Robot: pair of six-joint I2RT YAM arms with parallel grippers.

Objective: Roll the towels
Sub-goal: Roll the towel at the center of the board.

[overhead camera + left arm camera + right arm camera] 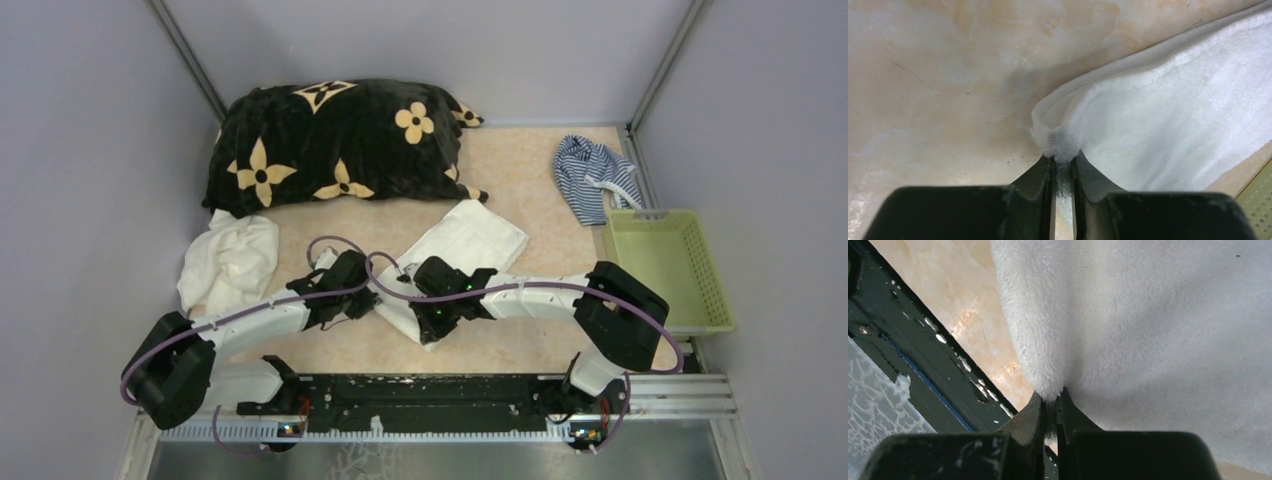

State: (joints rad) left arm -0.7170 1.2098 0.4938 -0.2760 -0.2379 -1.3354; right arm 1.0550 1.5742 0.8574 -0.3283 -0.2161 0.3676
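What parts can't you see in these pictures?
- Top view: the near end of the flat towel is hidden under both arms.
- Left wrist view: the left gripper covers the pinched towel corner.
- Right wrist view: the towel fills the middle and right of the frame; its far edges are cut off.

I find no readable text, label, brand or number on anything here; nothing near my claws carries writing.
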